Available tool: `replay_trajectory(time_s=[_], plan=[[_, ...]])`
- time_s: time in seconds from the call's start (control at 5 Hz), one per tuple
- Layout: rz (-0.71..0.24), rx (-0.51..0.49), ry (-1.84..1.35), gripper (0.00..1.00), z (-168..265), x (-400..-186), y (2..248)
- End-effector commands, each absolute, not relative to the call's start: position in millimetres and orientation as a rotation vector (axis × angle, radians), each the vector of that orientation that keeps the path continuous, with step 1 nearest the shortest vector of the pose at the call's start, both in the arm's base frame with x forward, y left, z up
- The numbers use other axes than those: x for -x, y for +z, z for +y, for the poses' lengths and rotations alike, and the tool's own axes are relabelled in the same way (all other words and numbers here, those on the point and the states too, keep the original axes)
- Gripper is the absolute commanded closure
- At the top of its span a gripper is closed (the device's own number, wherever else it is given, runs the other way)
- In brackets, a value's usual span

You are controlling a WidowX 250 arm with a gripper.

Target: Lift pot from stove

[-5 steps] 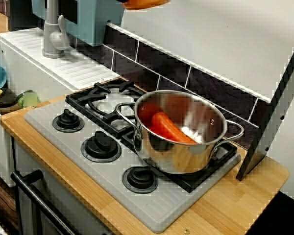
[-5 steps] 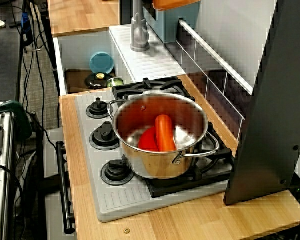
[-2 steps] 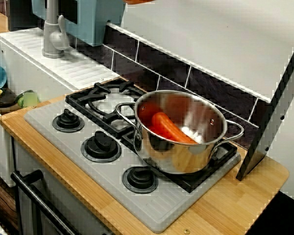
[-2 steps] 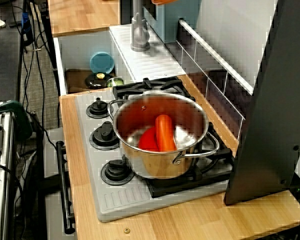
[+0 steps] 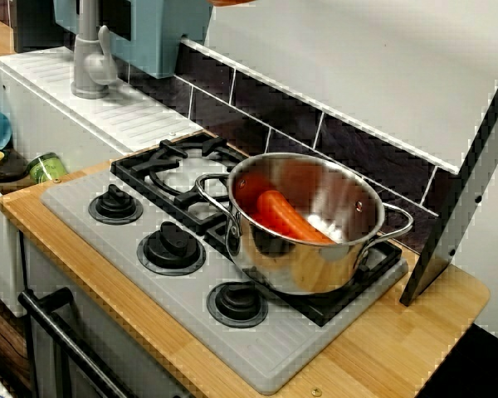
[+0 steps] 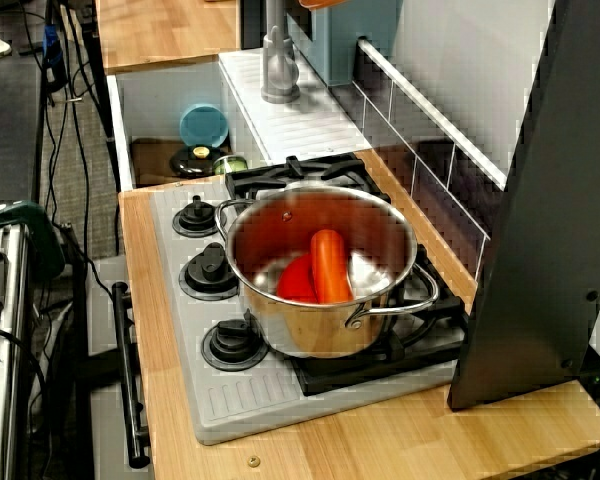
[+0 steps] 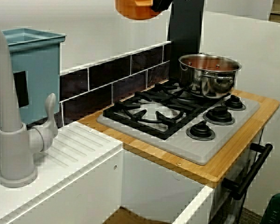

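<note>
Change: orange pot is rising further out of the top edge in both stove-side views, now only a sliver compared with a second ago.
Pot position: hanging high above the stove, well clear of the grates (lift is looking essentially done).
Tool: cannot tell its opening; only a dark part is showing beside the pot.
Steel pot: sitting on the burner, holding orange-red items.
Writing: none readable.

Three fixed views share the stove. One looks down on it from its front-right corner, fairly near. Another looks from higher, off its front-right end. The third sits low beside the faucet, facing along the stove.
</note>
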State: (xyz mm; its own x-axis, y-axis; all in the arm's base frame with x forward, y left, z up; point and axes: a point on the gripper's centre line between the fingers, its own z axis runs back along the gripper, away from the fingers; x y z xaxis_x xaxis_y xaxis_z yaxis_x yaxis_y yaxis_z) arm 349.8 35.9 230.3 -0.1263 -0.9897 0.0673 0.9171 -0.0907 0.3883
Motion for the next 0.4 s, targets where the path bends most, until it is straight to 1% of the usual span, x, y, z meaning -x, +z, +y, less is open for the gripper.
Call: replay_trajectory(time_s=[0.0,0.2], plan=[[-0.424,-0.309,-1.66,1.0,39.5,-340.2,254.1],[-0.427,-0.311,-1.667,1.0,39.8,-337.1,253.6]])
